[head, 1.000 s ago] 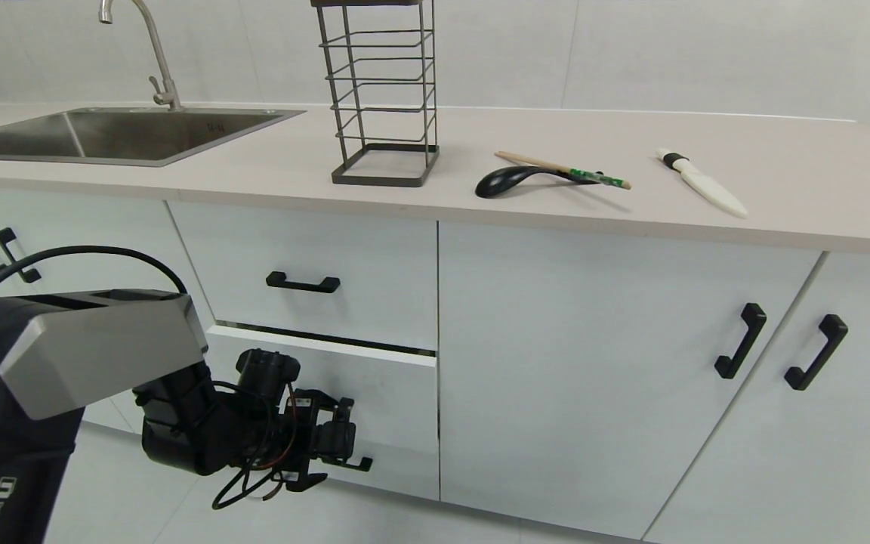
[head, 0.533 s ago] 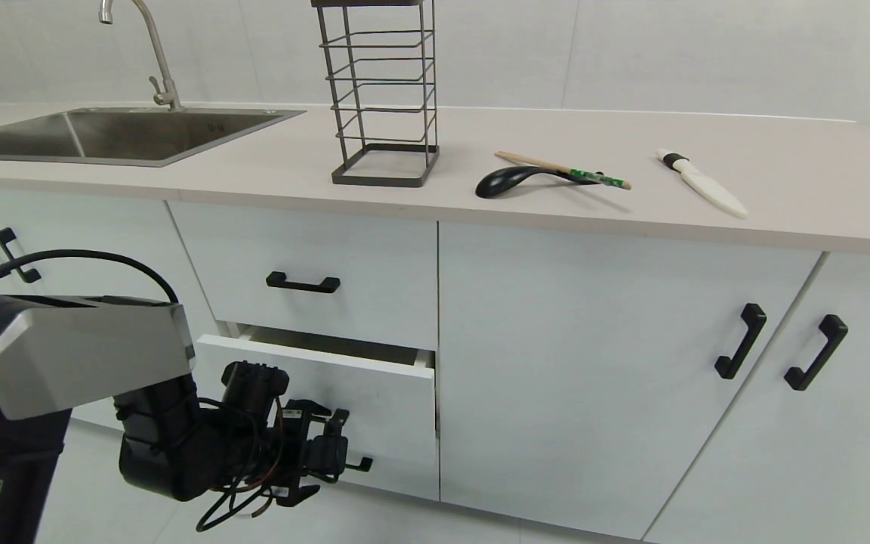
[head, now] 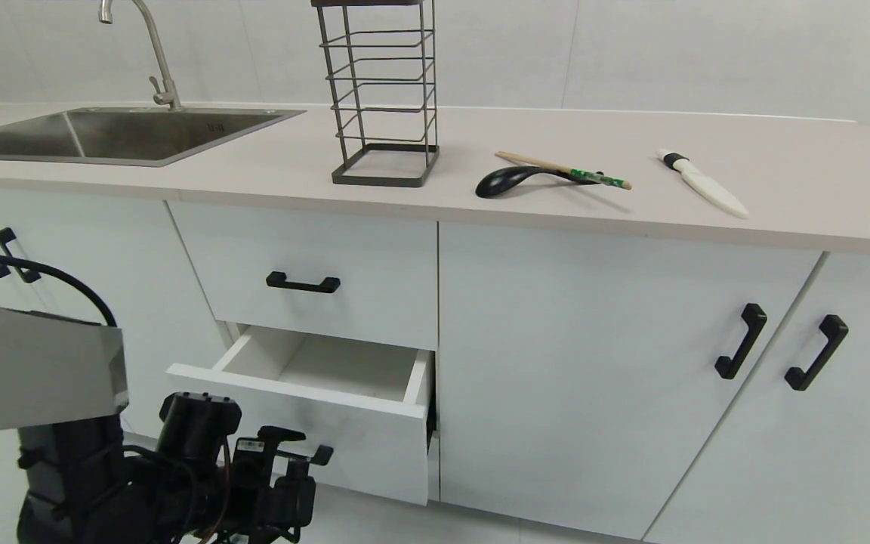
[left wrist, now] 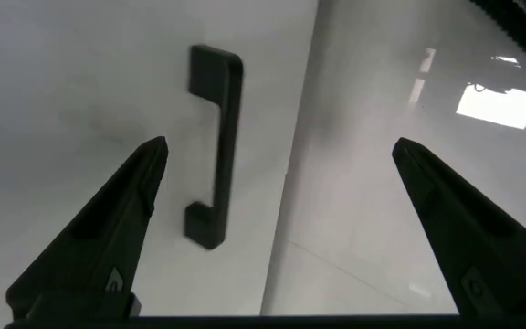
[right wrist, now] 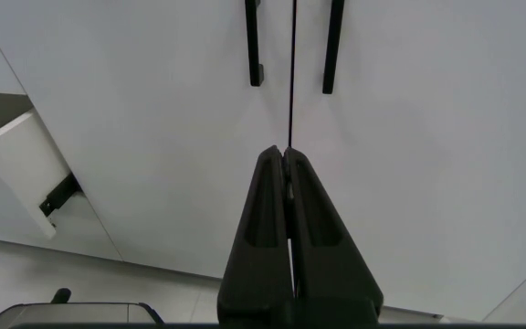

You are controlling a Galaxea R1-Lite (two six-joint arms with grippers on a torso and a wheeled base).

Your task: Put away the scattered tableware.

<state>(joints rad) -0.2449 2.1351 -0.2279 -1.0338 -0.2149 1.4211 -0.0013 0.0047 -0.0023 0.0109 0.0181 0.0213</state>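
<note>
Hanging just off open drawer (head: 329,438) handle (left wrist: 213,146), left pincer (left wrist: 278,151) released; right pincer (right wrist: 288,160) clenched.

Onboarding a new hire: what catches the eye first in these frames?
The lower drawer stands open under the counter, with the left pincer open before its black handle. On the counter above lie a black spoon, chopsticks and a white knife, right of a wire rack.

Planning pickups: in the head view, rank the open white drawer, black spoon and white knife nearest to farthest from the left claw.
1. Open white drawer, right beside the left claw.
2. Black spoon, mid-counter.
3. White knife, far right.
</note>
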